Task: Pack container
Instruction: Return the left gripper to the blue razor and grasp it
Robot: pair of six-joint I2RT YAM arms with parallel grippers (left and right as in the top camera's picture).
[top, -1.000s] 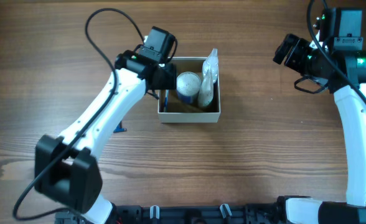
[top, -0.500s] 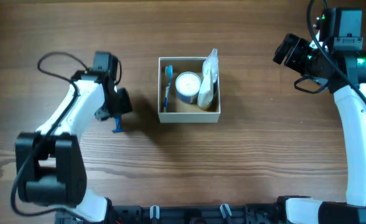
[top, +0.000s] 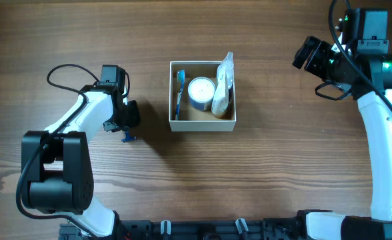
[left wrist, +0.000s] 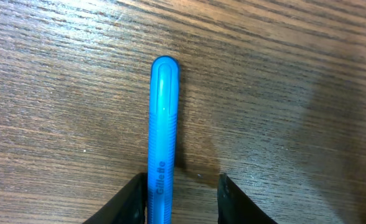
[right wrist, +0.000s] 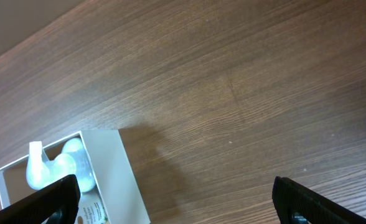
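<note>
The container [top: 203, 124] is a square white box with brown cardboard inside, at the table's middle. It holds a blue toothbrush [top: 179, 93], a white-lidded blue jar [top: 201, 91] and a clear packet [top: 223, 83]. A blue razor [top: 126, 137] lies on the table left of the box. My left gripper [top: 127, 125] is low over it. In the left wrist view the razor handle [left wrist: 163, 124] lies between the open fingers [left wrist: 182, 185], against the left one and apart from the right one. My right gripper [top: 307, 56] is open and empty at the far right.
In the right wrist view the container's white wall [right wrist: 124, 180] and the clear packet [right wrist: 46, 171] show at the lower left, with bare wood under my right gripper [right wrist: 173, 194]. A black cable [top: 69, 70] loops behind the left arm.
The left arm has left the box, swung left and come down over the blue razor. The toothbrush now lies in the box. The right arm has not moved.
</note>
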